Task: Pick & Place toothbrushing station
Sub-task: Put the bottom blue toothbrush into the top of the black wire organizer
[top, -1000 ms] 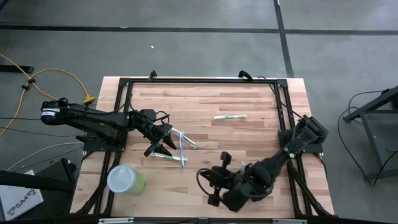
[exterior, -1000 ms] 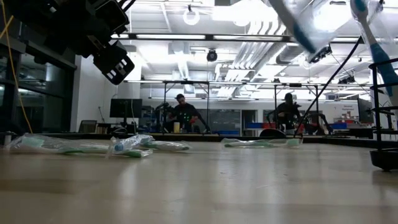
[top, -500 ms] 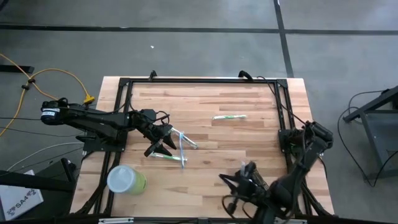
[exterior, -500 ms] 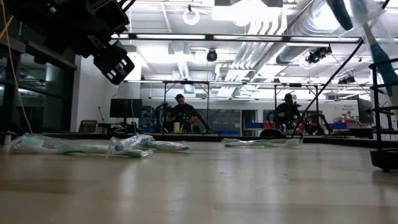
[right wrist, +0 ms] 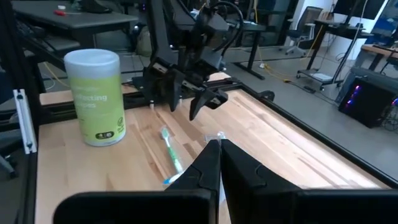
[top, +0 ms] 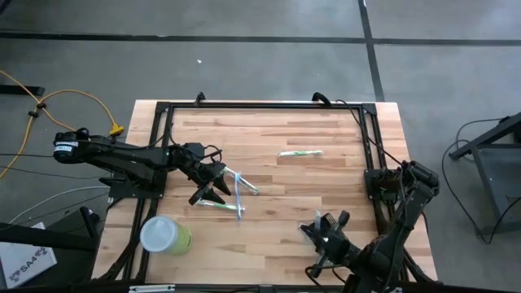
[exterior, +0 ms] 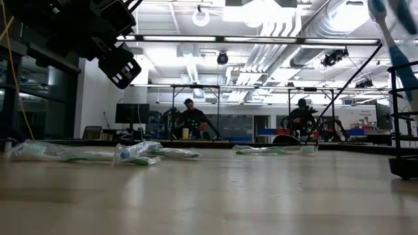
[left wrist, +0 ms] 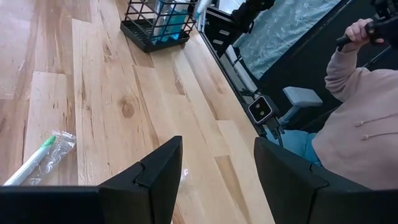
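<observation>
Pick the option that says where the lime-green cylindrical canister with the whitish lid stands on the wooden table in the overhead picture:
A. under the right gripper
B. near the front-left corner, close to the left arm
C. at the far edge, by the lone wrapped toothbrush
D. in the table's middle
B: the lime-green canister stands near the front-left corner, just in front of the left gripper and the wrapped toothbrushes.

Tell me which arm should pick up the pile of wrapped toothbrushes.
Left, I'd judge. The left gripper sits right beside the wrapped toothbrushes, jaws open. The right gripper is farther off across the table, jaws shut.
</observation>
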Motion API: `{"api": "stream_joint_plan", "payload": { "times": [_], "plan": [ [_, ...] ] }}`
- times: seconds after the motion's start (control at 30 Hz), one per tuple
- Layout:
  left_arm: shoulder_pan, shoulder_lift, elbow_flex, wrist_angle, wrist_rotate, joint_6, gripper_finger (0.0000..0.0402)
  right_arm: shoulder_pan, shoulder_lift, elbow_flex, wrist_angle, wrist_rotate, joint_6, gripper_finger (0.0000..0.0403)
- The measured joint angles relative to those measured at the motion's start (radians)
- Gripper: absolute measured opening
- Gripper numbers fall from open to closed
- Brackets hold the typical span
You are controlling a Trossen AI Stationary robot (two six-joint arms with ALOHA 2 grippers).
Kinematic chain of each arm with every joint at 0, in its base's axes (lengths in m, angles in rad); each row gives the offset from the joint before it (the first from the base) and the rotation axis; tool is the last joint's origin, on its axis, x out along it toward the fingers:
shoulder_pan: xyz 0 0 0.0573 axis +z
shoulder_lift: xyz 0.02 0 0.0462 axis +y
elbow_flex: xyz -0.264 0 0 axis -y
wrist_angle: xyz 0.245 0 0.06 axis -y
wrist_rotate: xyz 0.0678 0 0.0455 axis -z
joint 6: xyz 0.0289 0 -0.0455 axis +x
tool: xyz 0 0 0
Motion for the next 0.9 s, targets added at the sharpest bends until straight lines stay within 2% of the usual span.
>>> {"api": "stream_joint_plan", "payload": {
  "times": [0.6,0.9],
  "plan": [
    [0.000,0.000,0.000,0.000,0.001,0.000,0.0195,0.039,-0.024,0.000,-0.237,0.028,0.214,0.0003],
    [0.000,0.000,0.000,0.000,0.001,0.000,0.0195,0.061,-0.026,0.000,-0.276,0.057,0.219,0.0003]
  ]
}}
